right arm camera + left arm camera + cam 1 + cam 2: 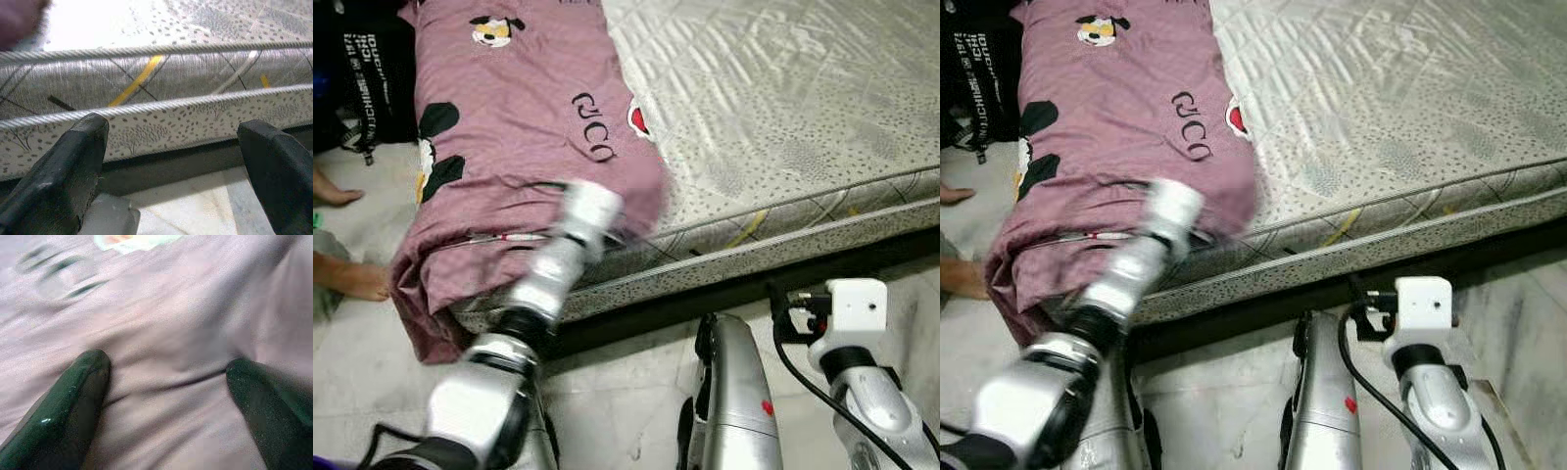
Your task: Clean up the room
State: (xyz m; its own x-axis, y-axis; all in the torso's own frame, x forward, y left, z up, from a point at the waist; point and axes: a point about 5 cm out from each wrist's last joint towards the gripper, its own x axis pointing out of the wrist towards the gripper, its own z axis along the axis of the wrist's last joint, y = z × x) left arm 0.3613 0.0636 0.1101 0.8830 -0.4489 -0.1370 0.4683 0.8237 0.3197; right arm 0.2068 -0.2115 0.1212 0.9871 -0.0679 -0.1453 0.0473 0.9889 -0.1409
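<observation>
1. Right gripper (171,166): I read its fingers as spread wide with nothing between them. It hangs low at 5 o'clock in the head view, just short of the mattress (783,127) edge, with the piped side of the mattress straight ahead in the wrist view. I judge it is parked clear so that the left arm has room to work.

2. Floor (636,392): pale tile runs under me and up to the dark gap beneath the mattress.

3. Left gripper (166,387): the arm reaches forward from 7 o'clock to about 10 o'clock, blurred in the head view. Its fingers (73,396) are wide apart and press into a fold of the blanket (509,127); no cloth is pinched yet. I judge that this spread is meant to take in a thick bunch of fabric before closing.

4. Blanket: the pink cartoon-print blanket lies bunched along the left part of the mattress, from 9 to 12 o'clock, and its near corner hangs over the mattress corner toward the floor. The overhang is why I approach from this corner.

5. Mattress: the remaining quilted surface, from 12 to 3 o'clock, is bare.

6. Far left, at 9 o'clock: a person's bare feet (352,279) rest on the floor beside the blanket, with a black bag (372,69) behind. Keep the arm swing away from them.
</observation>
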